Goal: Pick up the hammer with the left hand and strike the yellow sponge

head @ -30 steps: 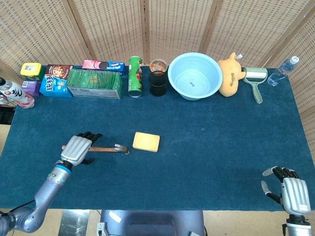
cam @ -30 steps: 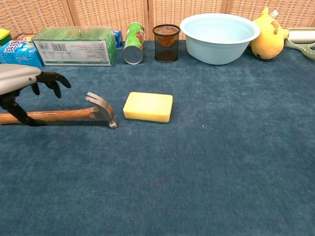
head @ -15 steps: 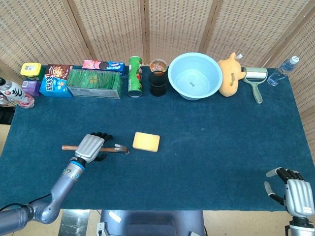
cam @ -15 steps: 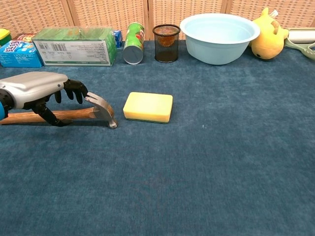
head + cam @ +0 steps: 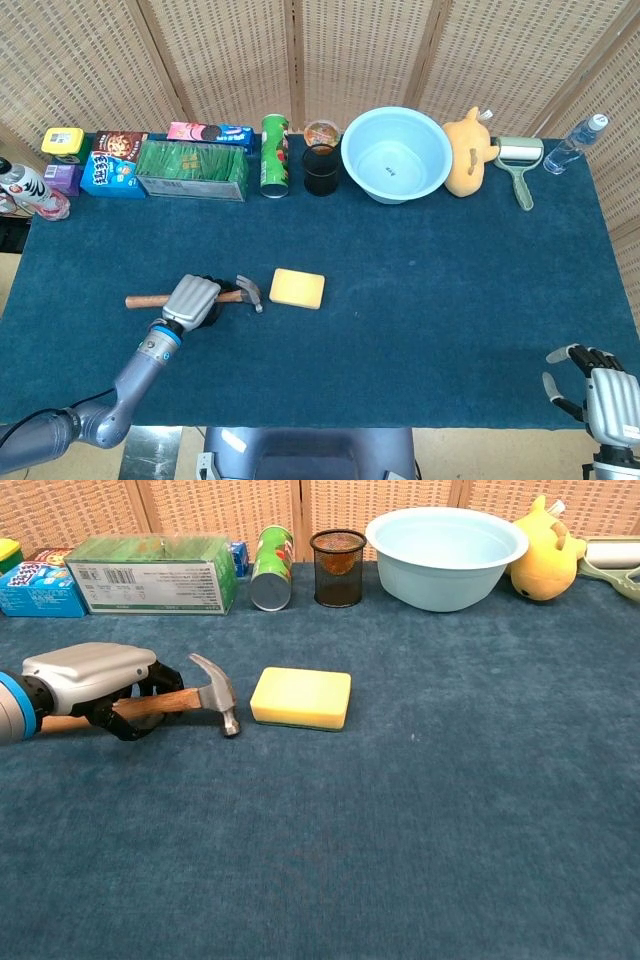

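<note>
A hammer (image 5: pixel 235 294) (image 5: pixel 205 693) with a wooden handle and steel head lies left of the yellow sponge (image 5: pixel 297 288) (image 5: pixel 300 697) on the blue cloth. My left hand (image 5: pixel 192 299) (image 5: pixel 95 680) grips the handle just behind the head, fingers wrapped around the wood. The hammer head stands tilted up, a short gap from the sponge's left edge. The handle's free end pokes out to the left of the hand. My right hand (image 5: pixel 608 392) rests at the near right corner with fingers spread, holding nothing.
Along the far edge stand snack boxes (image 5: pixel 112 160), a green box (image 5: pixel 192 169), a green can (image 5: pixel 274 155), a black mesh cup (image 5: pixel 322 168), a light blue bowl (image 5: pixel 396 154), a yellow plush toy (image 5: pixel 467 150), a lint roller (image 5: pixel 519 160) and a bottle (image 5: pixel 575 143).
My left hand slid right along the handle toward the head and closed around it. The hammer head has rocked upright and shifted slightly.
</note>
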Available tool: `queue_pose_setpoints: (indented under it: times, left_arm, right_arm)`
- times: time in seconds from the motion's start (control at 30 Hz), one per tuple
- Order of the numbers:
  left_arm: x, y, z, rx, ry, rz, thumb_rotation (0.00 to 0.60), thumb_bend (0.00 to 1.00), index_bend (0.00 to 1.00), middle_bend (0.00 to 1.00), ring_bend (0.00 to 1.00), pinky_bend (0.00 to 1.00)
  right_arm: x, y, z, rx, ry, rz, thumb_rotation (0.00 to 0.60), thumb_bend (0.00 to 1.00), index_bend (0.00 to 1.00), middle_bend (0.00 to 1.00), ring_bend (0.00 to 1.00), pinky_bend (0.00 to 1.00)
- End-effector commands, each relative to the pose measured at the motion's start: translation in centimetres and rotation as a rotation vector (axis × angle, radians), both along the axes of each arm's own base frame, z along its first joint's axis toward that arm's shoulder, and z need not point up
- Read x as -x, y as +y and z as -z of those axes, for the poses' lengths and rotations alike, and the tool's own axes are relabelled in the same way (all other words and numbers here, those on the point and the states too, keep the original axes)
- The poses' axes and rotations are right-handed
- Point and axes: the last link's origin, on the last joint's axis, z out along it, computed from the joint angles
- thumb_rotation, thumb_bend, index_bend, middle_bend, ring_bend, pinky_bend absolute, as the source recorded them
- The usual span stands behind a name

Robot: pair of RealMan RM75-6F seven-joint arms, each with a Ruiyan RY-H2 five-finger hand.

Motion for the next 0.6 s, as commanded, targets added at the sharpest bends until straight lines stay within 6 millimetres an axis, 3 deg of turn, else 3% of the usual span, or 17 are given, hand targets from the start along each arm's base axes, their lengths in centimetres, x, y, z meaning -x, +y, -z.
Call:
queue_pose_setpoints:
  times: [0.03, 0.27, 0.6]
  left_arm:
    - [-0.8, -0.8, -0.3, 0.025, -0.041, 0.014, 0.600, 0.64, 0.52, 0.55, 0.52, 0.56]
    - [-1.2, -0.8, -1.0, -0.018, -0.166, 0.006, 0.600, 0.62, 0.56, 0.62, 0.59, 0.68]
    - [-1.7, -1.4, -4.5, -0.095, -0.243, 0.094, 0.600, 0.59, 0.56, 0.62, 0.59, 0.68]
  right_arm:
    - [0.0, 0.4, -0.1, 0.008, 0.000, 0.010, 0.600, 0.37, 0.49, 0.48, 0.43, 0.34]
    - [-0.3, 0.9, -0.1, 0.014, -0.006, 0.012, 0.600, 0.37, 0.49, 0.48, 0.43, 0.34]
    - [-0.5, 1.0, -0.1, 0.020, -0.008, 0.004, 0.600, 0.37, 0.49, 0.48, 0.43, 0.34]
